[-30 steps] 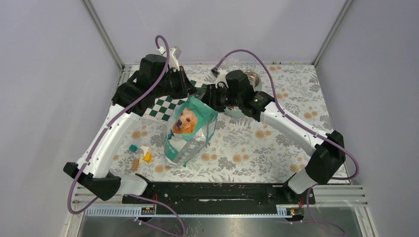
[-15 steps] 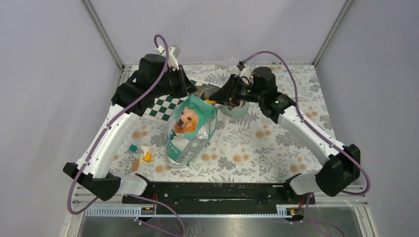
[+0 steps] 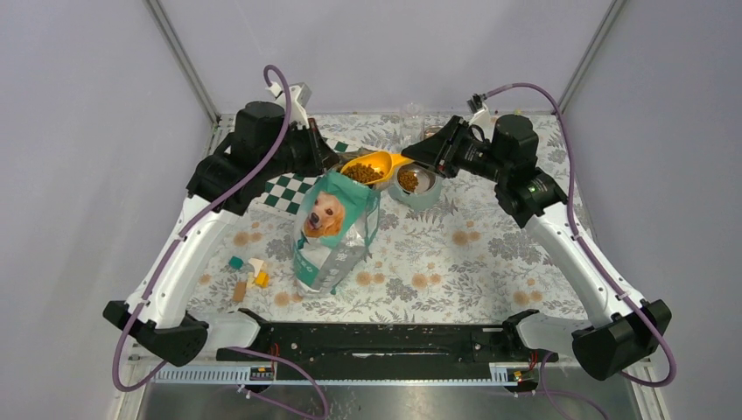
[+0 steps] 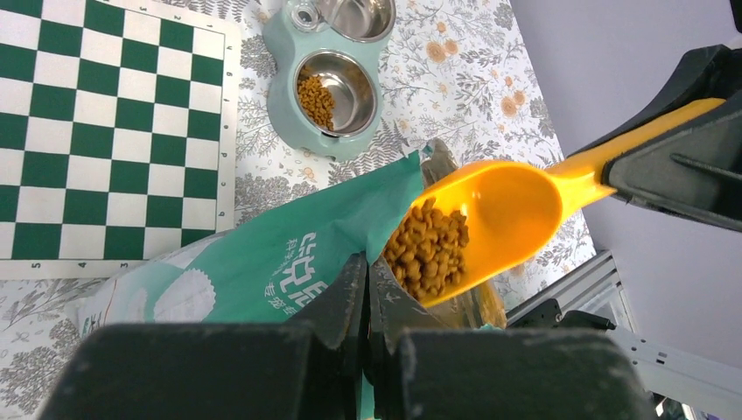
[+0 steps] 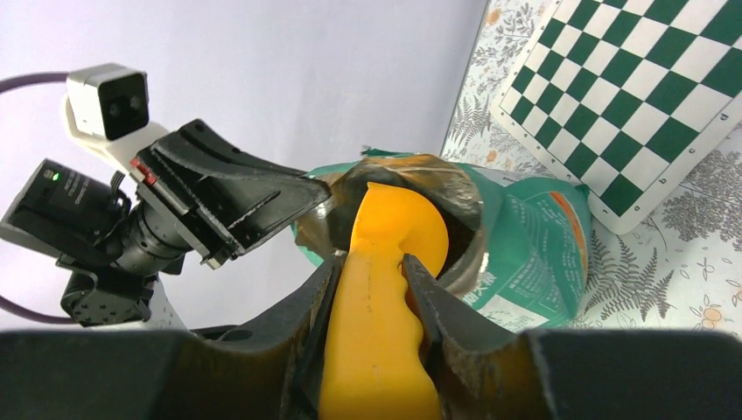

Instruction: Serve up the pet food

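Left gripper [image 4: 367, 293] pinched shut; right gripper [image 5: 372, 267] clamped, jaws partly apart (arms extended, seemingly converging).

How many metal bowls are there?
2, both in the teal feeder: the near bowl, by the bag, holds some kibble; the far bowl, cut off at the picture's edge, looks empty.

Floral table [image 3: 490, 262]: chessboard [image 3: 293, 188], feeder [image 3: 420, 185], bag [image 3: 337, 236], blocks [image 3: 249, 276]

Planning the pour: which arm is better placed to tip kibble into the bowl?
Right, likely: the right gripper holds the scoop of kibble near the bowl; the left gripper is shut on the bag.
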You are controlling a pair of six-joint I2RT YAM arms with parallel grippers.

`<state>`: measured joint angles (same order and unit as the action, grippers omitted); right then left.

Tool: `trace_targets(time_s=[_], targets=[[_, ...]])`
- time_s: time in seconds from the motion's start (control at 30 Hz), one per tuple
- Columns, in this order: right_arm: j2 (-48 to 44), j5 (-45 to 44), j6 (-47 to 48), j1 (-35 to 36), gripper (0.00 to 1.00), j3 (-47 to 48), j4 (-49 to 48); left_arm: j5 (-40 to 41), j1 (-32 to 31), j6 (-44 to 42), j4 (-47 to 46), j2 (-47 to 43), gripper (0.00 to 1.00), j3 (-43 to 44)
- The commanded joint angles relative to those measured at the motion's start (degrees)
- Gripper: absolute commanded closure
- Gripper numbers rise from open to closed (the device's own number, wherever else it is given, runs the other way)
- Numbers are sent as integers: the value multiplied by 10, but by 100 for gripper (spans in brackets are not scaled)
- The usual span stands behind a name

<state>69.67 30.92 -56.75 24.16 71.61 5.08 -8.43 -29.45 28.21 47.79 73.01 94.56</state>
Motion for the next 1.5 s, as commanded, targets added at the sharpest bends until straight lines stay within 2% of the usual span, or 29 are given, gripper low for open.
trace_targets(time_s=[0.0,0.33,0.5,0.67,0.87,1.2,1.47], targets=[[-20,-9,-17,-15,100,3,0,8,3,-14,-117,-53,100,3],[-60,-32,-63,-23,100,-16,-45,15,3,-25,-146,-93,100,-33],[-51,-6,4,-23,100,11,-33,20,3,-22,-158,-101,100,-40],[-54,-17,101,-21,100,43,16,14,3,-24,-174,-109,100,-48],[-52,-22,113,-22,100,46,21,16,3,-35,-176,-100,100,-31],[-60,-5,33,-21,100,-17,-81,23,3,-20,-185,-104,100,-38],[-92,-34,-100,-22,100,-88,-154,58,3,4,-187,-117,100,-50]])
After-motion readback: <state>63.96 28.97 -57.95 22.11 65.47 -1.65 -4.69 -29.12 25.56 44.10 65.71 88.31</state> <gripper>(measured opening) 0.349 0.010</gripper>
